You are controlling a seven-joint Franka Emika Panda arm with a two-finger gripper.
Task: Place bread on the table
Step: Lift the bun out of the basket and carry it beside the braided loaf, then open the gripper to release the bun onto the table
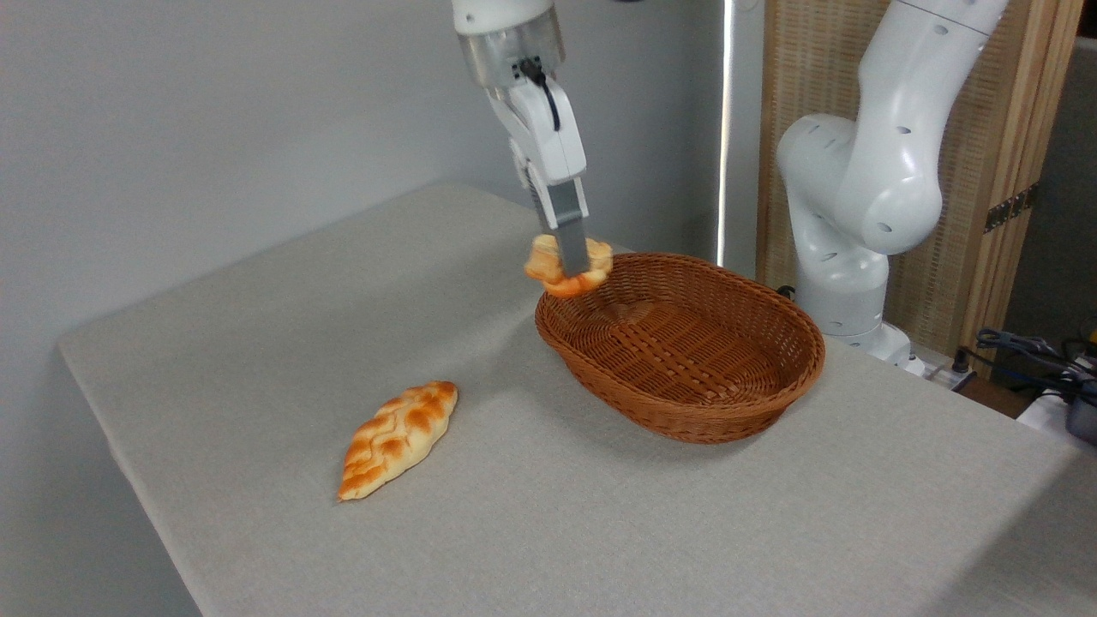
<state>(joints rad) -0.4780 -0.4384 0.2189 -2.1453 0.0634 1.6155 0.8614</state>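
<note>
While clamped between the fingers of the gripper [572,261], the bread [569,266], a small golden-orange bun with a lobed top, hangs in the air clear of any surface. It sits at the left end of the wicker basket [686,343], over or just outside that rim; the single view does not settle which. One grey finger [570,227] crosses the front of the bun and hides its middle, with bread showing on both sides of it. The gripper is closed on the bun and points downward with a slight lean. No contents are visible inside the basket, which rests on the table [600,514], a large surface covered in light grey-beige cloth. A long braided loaf [398,439] lies flat on the table toward the front left, well apart from both basket and bun. The white arm base [857,197] stands behind the basket at the right, before a slatted wooden panel [1011,128].
</note>
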